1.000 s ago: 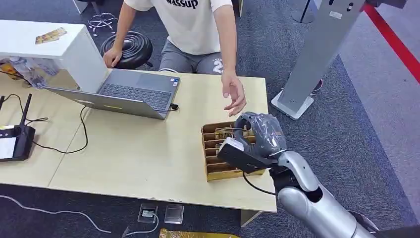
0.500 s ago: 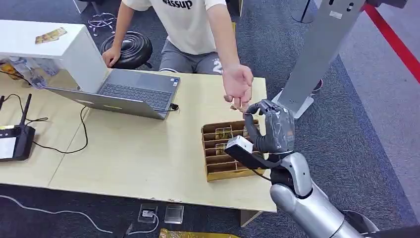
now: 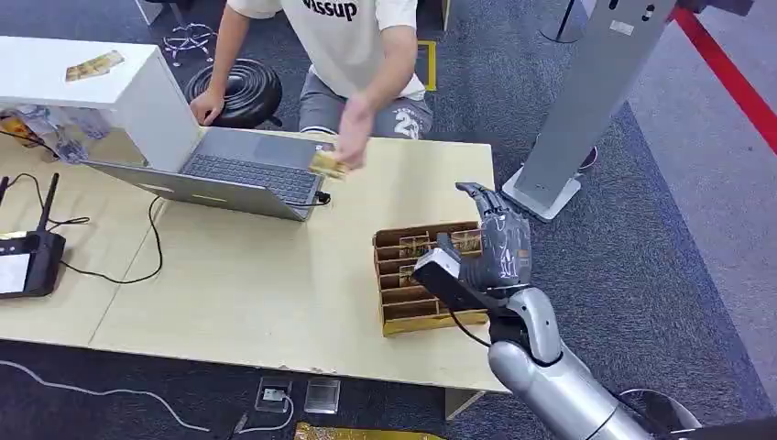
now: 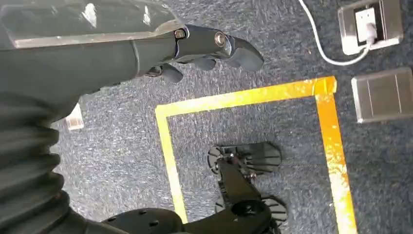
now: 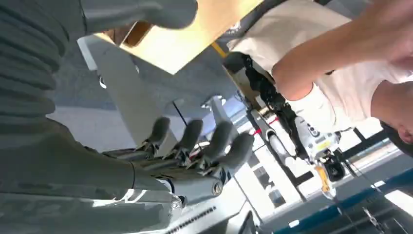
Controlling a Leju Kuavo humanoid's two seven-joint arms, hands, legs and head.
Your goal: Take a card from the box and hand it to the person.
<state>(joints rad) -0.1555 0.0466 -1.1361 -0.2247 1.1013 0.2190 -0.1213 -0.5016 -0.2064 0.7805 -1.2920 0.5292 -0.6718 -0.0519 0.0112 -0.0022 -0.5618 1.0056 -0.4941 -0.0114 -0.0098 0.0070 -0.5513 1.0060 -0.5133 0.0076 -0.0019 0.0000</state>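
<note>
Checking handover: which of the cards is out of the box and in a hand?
The gold card in the person's hand, over the laptop. The others stand in the box slots.

Head view: high on body, faces forward and down over desk [image 3: 275, 275], far edge toward seated person [image 3: 357, 46]. Left wrist view: close behind left hand [image 4: 204, 48], faces floor. Right wrist view: close behind right hand [image 5: 195, 151], tilted upward; shares desk corner and person with head view.
</note>
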